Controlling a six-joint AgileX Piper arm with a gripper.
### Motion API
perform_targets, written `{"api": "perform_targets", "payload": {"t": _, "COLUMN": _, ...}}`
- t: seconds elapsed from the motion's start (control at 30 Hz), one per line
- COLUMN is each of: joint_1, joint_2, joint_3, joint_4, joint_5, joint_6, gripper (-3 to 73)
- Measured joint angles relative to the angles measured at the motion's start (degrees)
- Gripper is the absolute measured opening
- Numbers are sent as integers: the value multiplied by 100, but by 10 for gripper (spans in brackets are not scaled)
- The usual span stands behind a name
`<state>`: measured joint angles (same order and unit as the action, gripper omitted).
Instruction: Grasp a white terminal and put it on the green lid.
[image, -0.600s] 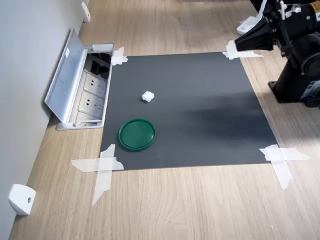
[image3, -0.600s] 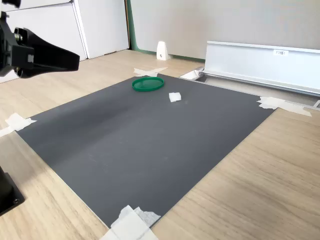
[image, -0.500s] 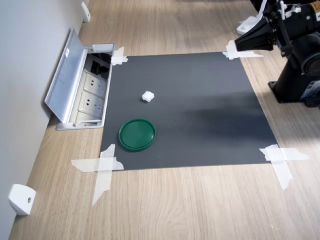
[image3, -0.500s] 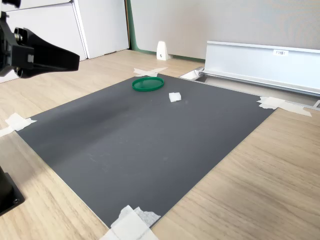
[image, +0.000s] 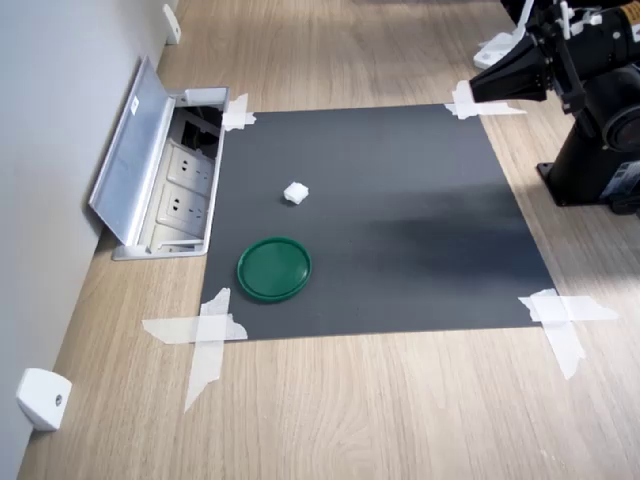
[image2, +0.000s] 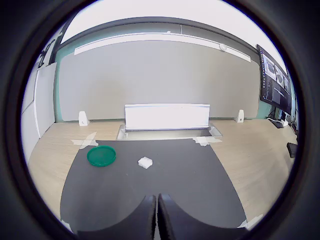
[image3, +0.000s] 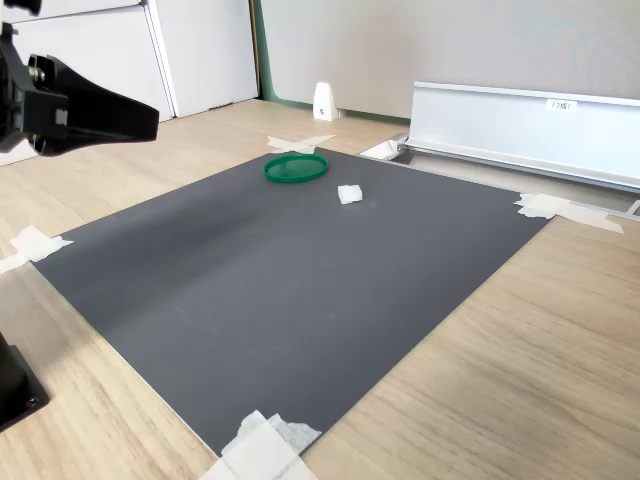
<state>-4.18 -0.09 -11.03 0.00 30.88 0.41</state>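
On a dark grey mat (image: 400, 210) taped to a wooden table top, the white terminal (image: 295, 193) lies near the green lid (image: 274, 268), not touching. The gripper (image2: 156, 220) hangs well apart, jaws closed, empty.

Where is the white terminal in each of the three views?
First exterior view: the terminal lies on the dark mat, above the green lid.
Wrist view: the terminal lies mid-mat, apart from the lid.
Second exterior view: the terminal lies right of the lid.
Shared landmark: the lid.
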Motion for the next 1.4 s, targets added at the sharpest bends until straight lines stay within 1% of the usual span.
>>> {"api": "perform_targets", "payload": {"t": 0.1, "joint_1": 0, "joint_2": 397, "joint_3": -267, "joint_4": -35, "joint_5": -11, "joint_6": -162, "gripper": -8}}
{"api": "perform_targets", "payload": {"t": 0.23, "joint_1": 0, "joint_2": 1288, "joint_3": -876, "joint_4": -35, "joint_5": -89, "joint_6": -519, "gripper": -8}}
{"api": "perform_targets", "payload": {"t": 0.47, "joint_1": 0, "joint_2": 2954, "joint_3": -2024, "joint_4": -98, "joint_5": -83, "joint_6": -712, "gripper": -8}}
{"api": "perform_targets", "payload": {"t": 0.73, "joint_1": 0, "joint_2": 4693, "joint_3": -3198, "joint_4": -165, "joint_5": 421, "joint_6": -786, "gripper": -8}}
{"api": "perform_targets", "payload": {"t": 0.87, "joint_1": 0, "joint_2": 5497, "joint_3": -3797, "joint_4": -183, "joint_5": 729, "joint_6": -1199, "gripper": -8}}
{"api": "perform_targets", "payload": {"t": 1.0, "joint_1": 0, "joint_2": 6350, "joint_3": -4405, "joint_4": -194, "joint_5": 1188, "joint_6": -2147, "gripper": -8}}
{"api": "perform_targets", "payload": {"t": 1.17, "joint_1": -20, "joint_2": 7195, "joint_3": -5025, "joint_4": -177, "joint_5": 1796, "joint_6": -3728, "gripper": -8}}
{"api": "perform_targets", "payload": {"t": 1.2, "joint_1": -70, "joint_2": 7328, "joint_3": -5143, "joint_4": -110, "joint_5": 1915, "joint_6": -4047, "gripper": -8}}
{"api": "perform_targets", "payload": {"t": 1.27, "joint_1": -233, "joint_2": 7572, "joint_3": -5380, "joint_4": 127, "joint_5": 2083, "joint_6": -4605, "gripper": -8}}
{"api": "perform_targets", "payload": {"t": 1.4, "joint_1": -715, "joint_2": 7989, "joint_3": -5872, "joint_4": 730, "joint_5": 2634, "joint_6": -5818, "gripper": 4}}
